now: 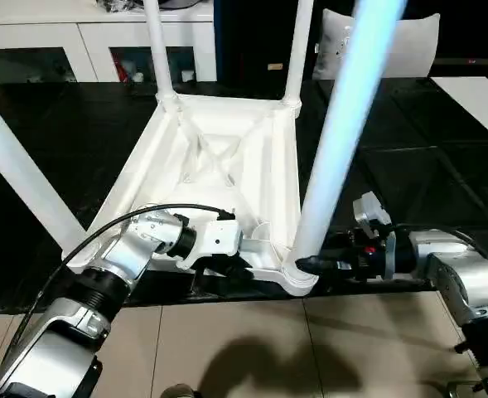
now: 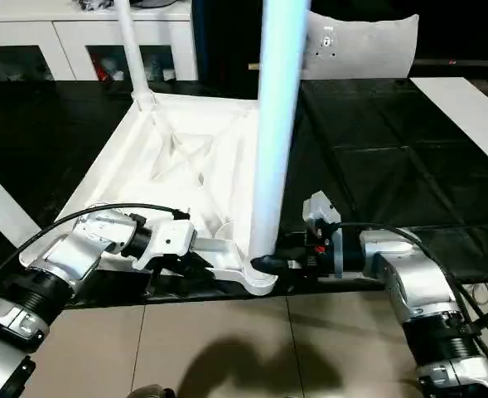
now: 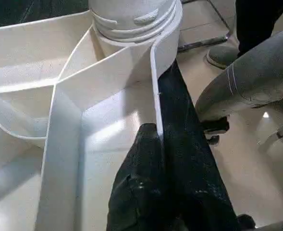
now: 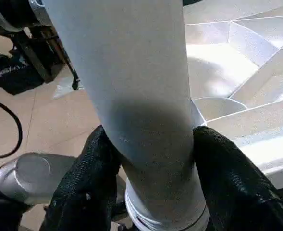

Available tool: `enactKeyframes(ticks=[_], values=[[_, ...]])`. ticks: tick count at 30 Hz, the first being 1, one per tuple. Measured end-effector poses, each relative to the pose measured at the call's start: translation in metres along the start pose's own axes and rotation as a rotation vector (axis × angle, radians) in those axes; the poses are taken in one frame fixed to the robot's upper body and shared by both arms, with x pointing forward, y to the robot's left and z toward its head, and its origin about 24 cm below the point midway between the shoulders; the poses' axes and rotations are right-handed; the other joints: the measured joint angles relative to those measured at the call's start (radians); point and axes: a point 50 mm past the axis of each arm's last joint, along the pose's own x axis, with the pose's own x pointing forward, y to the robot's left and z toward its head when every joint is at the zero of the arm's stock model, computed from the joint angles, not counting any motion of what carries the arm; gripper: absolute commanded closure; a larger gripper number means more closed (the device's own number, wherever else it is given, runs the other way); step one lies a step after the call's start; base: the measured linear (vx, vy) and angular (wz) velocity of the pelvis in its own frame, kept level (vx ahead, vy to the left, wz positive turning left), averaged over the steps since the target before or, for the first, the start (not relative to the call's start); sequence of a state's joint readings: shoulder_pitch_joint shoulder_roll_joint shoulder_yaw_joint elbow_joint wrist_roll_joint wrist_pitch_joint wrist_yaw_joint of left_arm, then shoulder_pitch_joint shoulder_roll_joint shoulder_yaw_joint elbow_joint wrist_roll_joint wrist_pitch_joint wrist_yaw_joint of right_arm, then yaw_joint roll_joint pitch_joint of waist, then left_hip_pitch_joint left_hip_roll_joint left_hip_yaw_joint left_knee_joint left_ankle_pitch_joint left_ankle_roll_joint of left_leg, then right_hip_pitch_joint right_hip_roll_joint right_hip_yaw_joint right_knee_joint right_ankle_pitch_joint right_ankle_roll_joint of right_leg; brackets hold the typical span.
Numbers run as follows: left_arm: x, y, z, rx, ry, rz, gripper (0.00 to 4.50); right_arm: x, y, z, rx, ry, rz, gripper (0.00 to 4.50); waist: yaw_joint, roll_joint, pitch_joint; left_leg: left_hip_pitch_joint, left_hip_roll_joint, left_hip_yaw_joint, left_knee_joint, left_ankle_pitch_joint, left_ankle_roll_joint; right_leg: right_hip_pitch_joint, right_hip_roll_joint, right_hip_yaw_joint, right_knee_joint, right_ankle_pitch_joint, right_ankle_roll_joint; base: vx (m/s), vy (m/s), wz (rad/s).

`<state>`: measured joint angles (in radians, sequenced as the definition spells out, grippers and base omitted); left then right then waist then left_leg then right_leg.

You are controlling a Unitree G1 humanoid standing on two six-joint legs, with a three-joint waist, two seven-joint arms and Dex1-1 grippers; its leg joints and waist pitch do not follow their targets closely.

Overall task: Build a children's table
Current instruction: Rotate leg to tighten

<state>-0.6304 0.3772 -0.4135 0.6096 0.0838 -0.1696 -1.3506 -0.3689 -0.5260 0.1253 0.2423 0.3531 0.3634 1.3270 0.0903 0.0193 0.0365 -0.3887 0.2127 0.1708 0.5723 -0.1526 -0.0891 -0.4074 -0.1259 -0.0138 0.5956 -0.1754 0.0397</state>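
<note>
Table top [image 1: 227, 166] lies upside down on the black bench [image 1: 409, 166], ribbed underside facing up, its near edge at the bench's front edge just ahead of both my grippers. My right gripper [image 1: 310, 264] is closed around the base of a leg [image 1: 343, 133], one black finger [image 4: 88, 178] on each side of the tube, right where the tube meets the near corner socket [image 1: 297, 278]. The leg stands nearly upright in that socket and rises well above my gripper, out past the top of the head view. My left gripper [image 1: 227, 269] is clamped on the near rim [image 3: 156, 110] of the top: in the left wrist view one finger [image 3: 141, 192] sits inside the rim wall and the other outside it, the thin white wall pinched between them. This grip is just beside the socket my right gripper works at, and the two grippers are near each other but apart. Beyond my grippers, two more legs stand in the far corner sockets, far left leg [image 1: 159, 50] and far right leg [image 1: 297, 50]. A fourth leg [image 1: 24, 178] slants up and away from the near corner on my left gripper's outer side. A white cabinet [image 1: 78, 41] with glass doors stands behind the bench. Beige tiled floor [image 1: 268, 348] below my arms.
</note>
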Motion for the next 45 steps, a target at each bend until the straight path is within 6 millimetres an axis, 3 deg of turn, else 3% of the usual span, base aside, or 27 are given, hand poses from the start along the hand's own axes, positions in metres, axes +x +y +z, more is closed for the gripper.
enactKeyframes(ticks=[7, 9, 14, 19, 27, 34, 45], values=[[-0.001, -0.001, -0.005, -0.17, -0.03, 0.049, 4.5, 0.01, 0.002, -0.002, 0.016, -0.028, -0.067, 2.51, -0.005, 0.002, -0.001, 0.004, 0.0, 0.0, 0.0, 0.0, 0.0, 0.002, 0.0, 0.001, 0.001, 0.0, 0.0, 0.0, 0.0, 0.0], [-0.001, 0.002, -0.007, -0.221, -0.02, 0.112, 4.5, 0.018, -0.002, -0.002, 0.018, -0.054, -0.159, 2.51, -0.019, 0.002, -0.001, 0.006, 0.0, 0.0, 0.0, 0.0, 0.0, 0.003, 0.0, 0.001, 0.001, 0.0, 0.0, 0.0, 0.0, 0.0], [0.015, 0.015, 0.0, -0.343, -0.015, 0.323, 4.5, 0.035, -0.025, 0.004, 0.096, -0.131, -0.48, 2.54, -0.082, 0.002, -0.001, 0.005, -0.001, 0.0, 0.001, 0.0, -0.001, 0.001, 0.0, 0.001, -0.001, -0.003, 0.006, -0.012, 0.001, -0.02], [0.032, 0.03, 0.011, -0.419, -0.011, 0.515, 4.5, 0.058, -0.047, 0.015, 0.211, -0.214, -0.756, 2.55, -0.113, 0.0, 0.0, 0.002, -0.001, -0.003, 0.001, 0.0, -0.001, -0.006, 0.001, 0.001, 0.0, -0.003, 0.006, 0.0, 0.0, 0.0], [0.033, 0.035, 0.018, -0.399, -0.008, 0.549, 4.5, 0.057, -0.051, 0.02, 0.276, -0.323, -0.764, 1.63, -0.095, -0.001, -0.001, -0.001, -0.001, -0.002, -0.001, -0.001, -0.001, -0.011, 0.001, -0.001, -0.003, 0.011, 0.002, 0.0, 0.0, 0.0], [0.032, 0.029, 0.018, -0.301, -0.021, 0.46, 4.5, 0.027, -0.042, 0.008, 0.214, -0.263, -0.657, 1.06, -0.052, 0.001, 0.0, -0.002, -0.001, -0.001, -0.002, -0.001, 0.0, -0.011, 0.0, -0.001, -0.004, 0.01, 0.002, 0.0, 0.0, 0.0], [0.013, 0.011, 0.004, -0.154, -0.026, 0.251, 4.5, -0.011, -0.024, 0.012, 0.062, -0.149, -0.398, 0.17, -0.028, 0.001, 0.0, -0.002, -0.001, -0.001, 0.001, -0.001, 0.0, -0.009, -0.001, -0.001, -0.002, 0.01, 0.003, 0.0, 0.0, 0.0]])
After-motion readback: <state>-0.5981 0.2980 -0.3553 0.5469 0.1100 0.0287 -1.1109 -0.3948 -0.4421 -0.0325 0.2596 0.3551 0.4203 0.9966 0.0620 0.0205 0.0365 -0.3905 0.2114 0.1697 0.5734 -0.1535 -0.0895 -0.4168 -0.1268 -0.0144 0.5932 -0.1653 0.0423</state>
